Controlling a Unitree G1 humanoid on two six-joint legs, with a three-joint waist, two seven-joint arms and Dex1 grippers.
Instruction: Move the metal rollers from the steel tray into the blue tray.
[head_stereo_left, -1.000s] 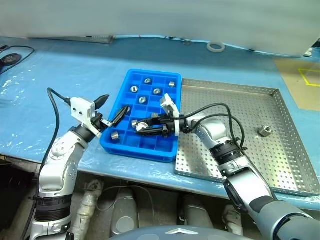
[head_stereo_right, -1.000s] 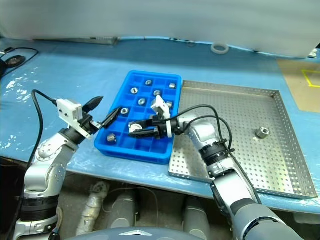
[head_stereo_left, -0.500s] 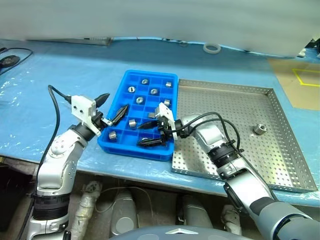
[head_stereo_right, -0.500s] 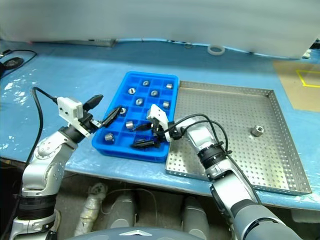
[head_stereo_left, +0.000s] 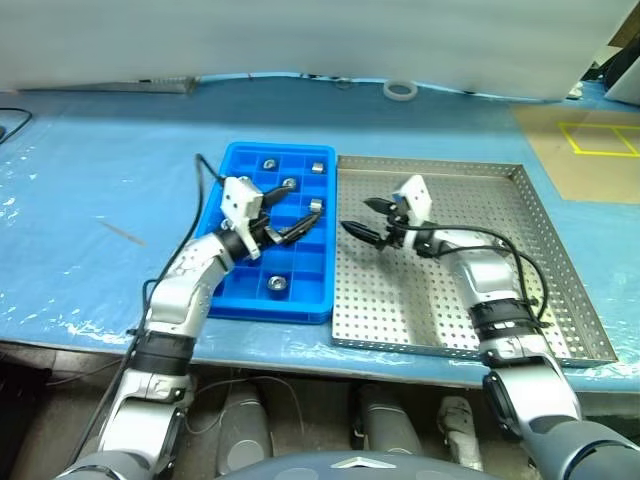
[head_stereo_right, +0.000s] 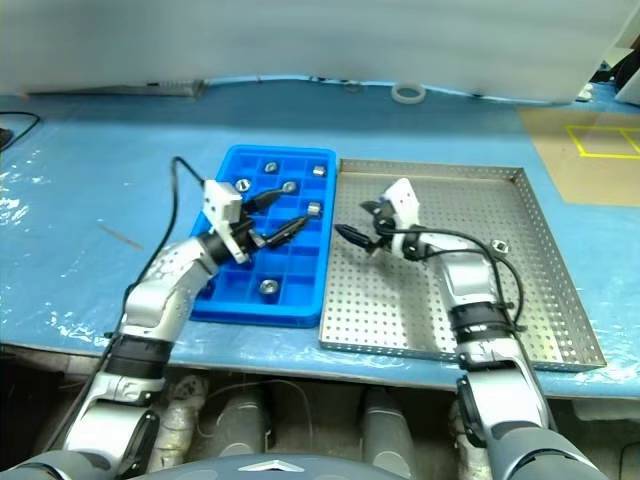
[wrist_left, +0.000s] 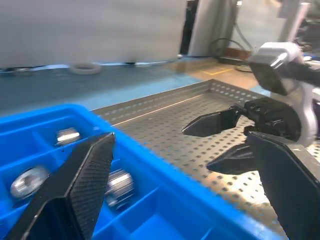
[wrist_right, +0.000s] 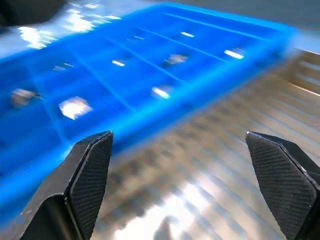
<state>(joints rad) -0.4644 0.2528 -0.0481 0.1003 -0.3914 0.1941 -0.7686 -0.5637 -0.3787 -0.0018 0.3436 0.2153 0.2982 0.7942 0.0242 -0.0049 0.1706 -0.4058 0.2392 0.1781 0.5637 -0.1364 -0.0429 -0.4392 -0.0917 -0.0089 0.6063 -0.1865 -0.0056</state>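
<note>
While several metal rollers (head_stereo_left: 275, 284) are sitting in the blue tray (head_stereo_left: 228, 303), one is waiting in the steel tray (head_stereo_right: 430, 340). Both the left gripper (head_stereo_left: 288, 217) and right gripper (head_stereo_left: 367, 220) are hanging spread and empty.

Bright blue tray (head_stereo_left: 243, 300) of square compartments, set flush against the steel tray (head_stereo_left: 440, 330) at its nine o'clock. Shiny metal rollers (head_stereo_left: 277, 284) scattered singly through compartments (several visible). One roller (head_stereo_right: 499, 244) loose on the perforated steel floor, toward three o'clock.
</note>
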